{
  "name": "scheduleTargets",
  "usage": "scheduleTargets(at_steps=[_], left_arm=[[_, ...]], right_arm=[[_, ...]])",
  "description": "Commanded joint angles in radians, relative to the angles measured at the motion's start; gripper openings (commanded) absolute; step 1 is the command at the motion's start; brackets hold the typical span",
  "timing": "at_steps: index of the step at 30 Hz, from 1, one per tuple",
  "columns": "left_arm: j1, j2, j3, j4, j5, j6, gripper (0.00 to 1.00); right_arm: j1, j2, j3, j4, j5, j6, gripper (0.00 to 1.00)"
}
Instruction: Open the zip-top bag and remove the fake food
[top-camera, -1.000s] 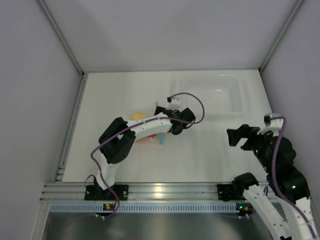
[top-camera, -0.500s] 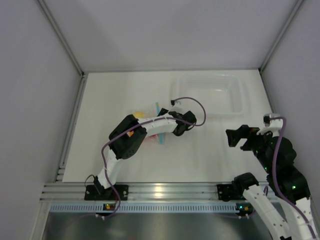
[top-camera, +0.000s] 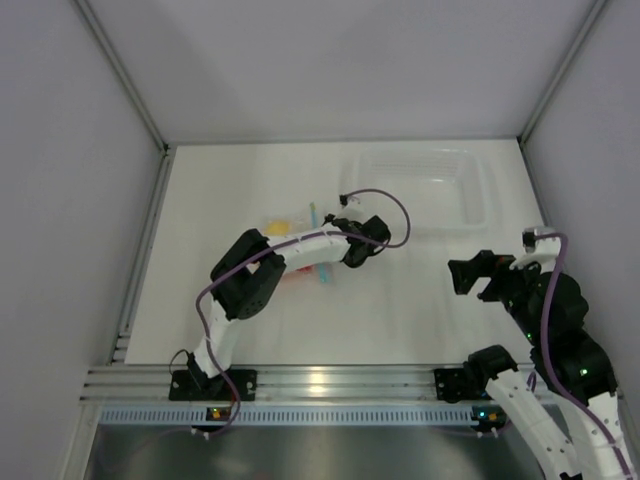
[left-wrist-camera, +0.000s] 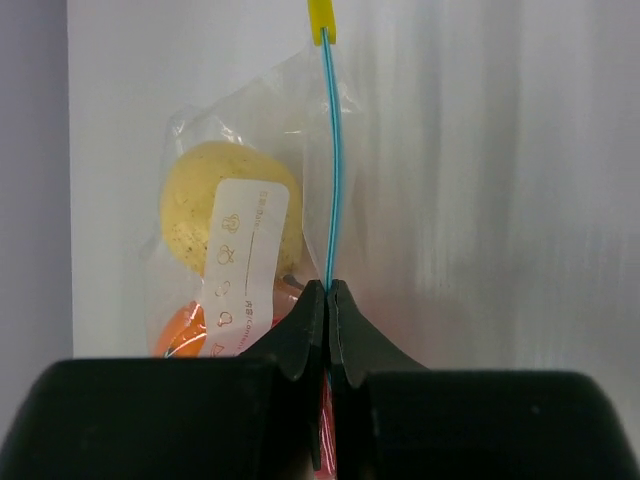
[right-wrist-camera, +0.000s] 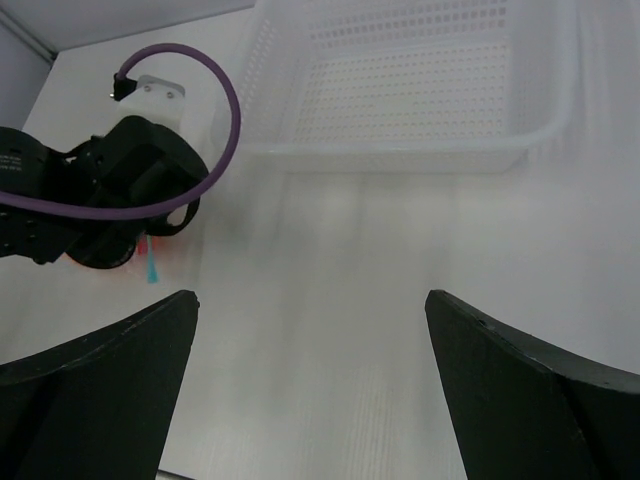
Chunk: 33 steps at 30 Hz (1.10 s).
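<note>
The zip-top bag (left-wrist-camera: 255, 115) lies on the white table, clear and crinkly, with a light blue zip strip (left-wrist-camera: 335, 170) along its right edge and a yellow tab at the far end. Inside it are the fake food pieces: a yellow fruit (left-wrist-camera: 195, 190) and an orange one (left-wrist-camera: 183, 330), with a sliver of red behind the fingers. My left gripper (left-wrist-camera: 327, 290) is shut on the zip strip. From above, the bag (top-camera: 283, 226) is partly hidden under the left arm, and the left gripper (top-camera: 327, 250) sits on it. My right gripper (top-camera: 468, 275) hovers open and empty to the right.
A clear rigid perforated tray (top-camera: 478, 195) stands at the back right; its near rim (right-wrist-camera: 400, 155) lies ahead of the right gripper (right-wrist-camera: 312, 300). The left wrist with its purple cable (right-wrist-camera: 110, 190) is to the right gripper's left. Grey walls enclose the table.
The left gripper's jaws have closed from wide open onto the bag's zip strip. The left arm's elbow has shifted slightly. The right arm has barely moved.
</note>
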Motion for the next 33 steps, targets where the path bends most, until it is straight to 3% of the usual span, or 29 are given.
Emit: scheduleTargets(at_steps=[1, 10, 16, 21, 24, 27, 33], left_arm=[[0.016, -0.146, -0.020, 0.051, 0.077, 0.099, 0.00], [0.054, -0.466, -0.101, 0.101, 0.407, 0.291, 0.00], [0.054, -0.762, -0.195, 0.101, 0.723, 0.389, 0.00], [0.056, -0.927, -0.241, 0.098, 1.003, 0.474, 0.00], [0.056, -0.996, -0.245, 0.081, 1.130, 0.501, 0.00], [0.056, -1.043, -0.247, 0.062, 1.262, 0.520, 0.00], [0.060, -1.059, -0.235, -0.005, 1.467, 0.563, 0.00]], right_arm=[[0.009, -0.010, -0.004, 0.065, -0.013, 0.012, 0.99], [0.007, -0.003, -0.009, 0.101, -0.074, -0.007, 0.99], [0.009, 0.034, -0.018, 0.192, -0.411, -0.024, 0.99], [0.007, 0.060, -0.076, 0.354, -0.771, 0.004, 0.99], [0.007, 0.068, -0.104, 0.440, -0.890, 0.048, 0.99], [0.009, 0.045, -0.183, 0.673, -1.014, 0.177, 0.99], [0.012, 0.052, -0.248, 0.830, -0.955, 0.119, 0.99]])
